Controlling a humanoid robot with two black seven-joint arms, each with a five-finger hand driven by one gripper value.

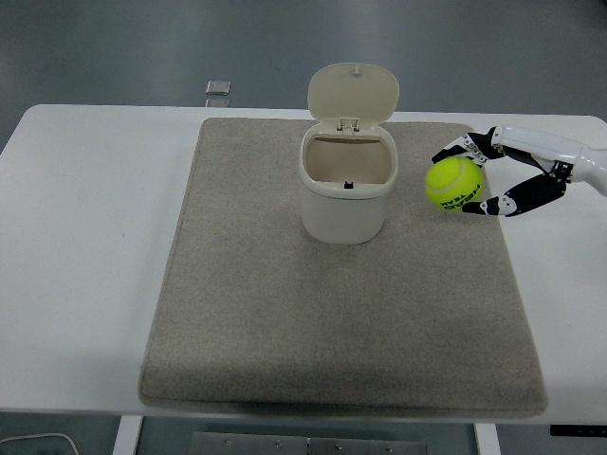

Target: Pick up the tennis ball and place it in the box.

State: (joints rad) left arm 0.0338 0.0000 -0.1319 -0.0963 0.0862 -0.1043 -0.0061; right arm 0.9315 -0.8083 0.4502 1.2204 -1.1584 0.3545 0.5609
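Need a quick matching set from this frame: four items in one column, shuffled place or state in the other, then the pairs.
Items:
1. tennis ball
2. box
3. mat
4. small grey object

Place or state:
A. lies flat, covering the middle of the white table
B. sits at the table's far edge, off the mat
C. held in the right robot hand, right of the box
D. stands on the mat with its lid up

Pairs: 1-C, 2-D, 3-A, 4-B
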